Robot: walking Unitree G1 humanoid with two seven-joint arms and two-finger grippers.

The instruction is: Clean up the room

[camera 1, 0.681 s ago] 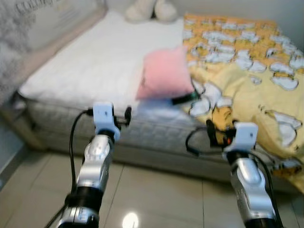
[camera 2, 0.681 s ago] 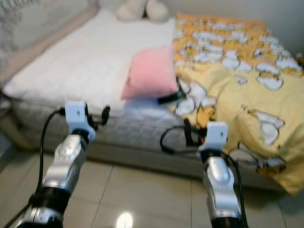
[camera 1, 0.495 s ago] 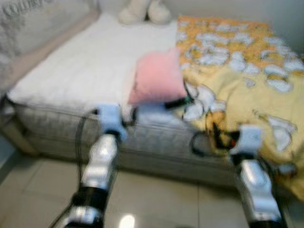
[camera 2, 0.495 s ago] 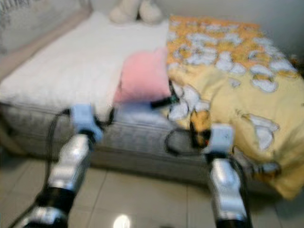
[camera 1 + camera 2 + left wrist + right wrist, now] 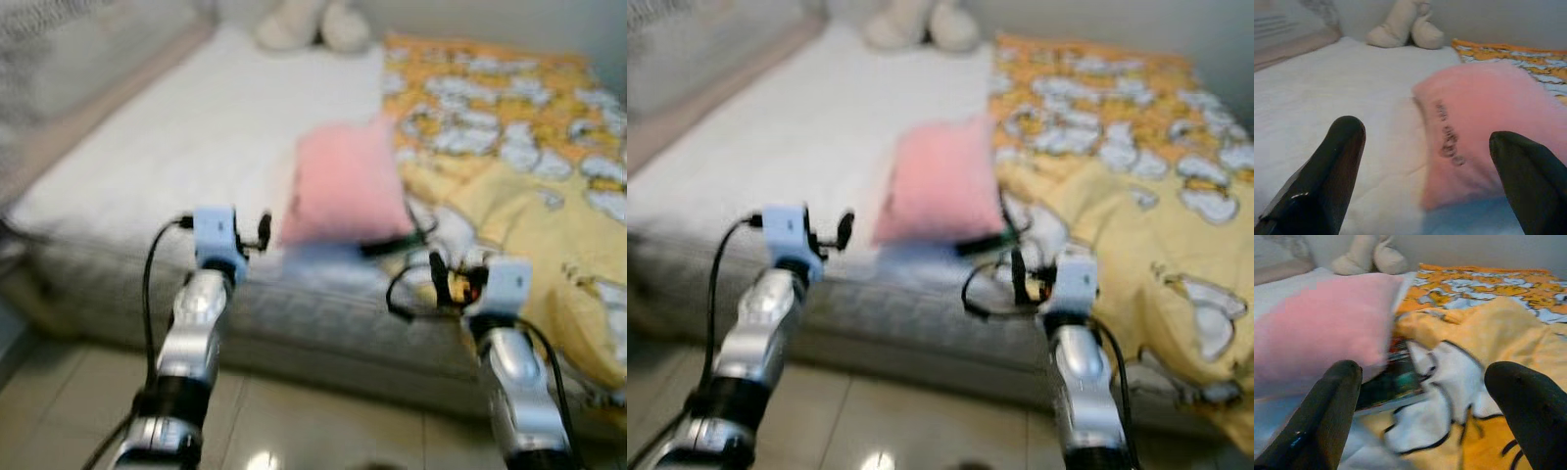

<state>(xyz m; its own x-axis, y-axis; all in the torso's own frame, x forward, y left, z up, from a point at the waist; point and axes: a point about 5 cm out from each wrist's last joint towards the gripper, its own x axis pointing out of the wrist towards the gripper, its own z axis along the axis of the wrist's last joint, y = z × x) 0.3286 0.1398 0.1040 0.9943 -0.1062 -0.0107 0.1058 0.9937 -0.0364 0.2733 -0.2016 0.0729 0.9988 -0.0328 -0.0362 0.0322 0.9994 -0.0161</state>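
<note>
Bed (image 5: 176, 147) w/ pink pillow (image 5: 345, 186); L gripper (image 5: 1425, 166), R gripper (image 5: 1420, 401) both spread, empty

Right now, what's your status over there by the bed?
Left hand and right hand both open, empty, raised before the bed. Pink pillow lies near the edge, beside the yellow blanket. A dark object sits partly under the pillow.

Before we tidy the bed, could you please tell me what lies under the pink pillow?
A dark, flat item pokes out from under the pink pillow, beside the yellow blanket. It looks greenish, but blur and the pillow covering most of it hide what it is.
</note>
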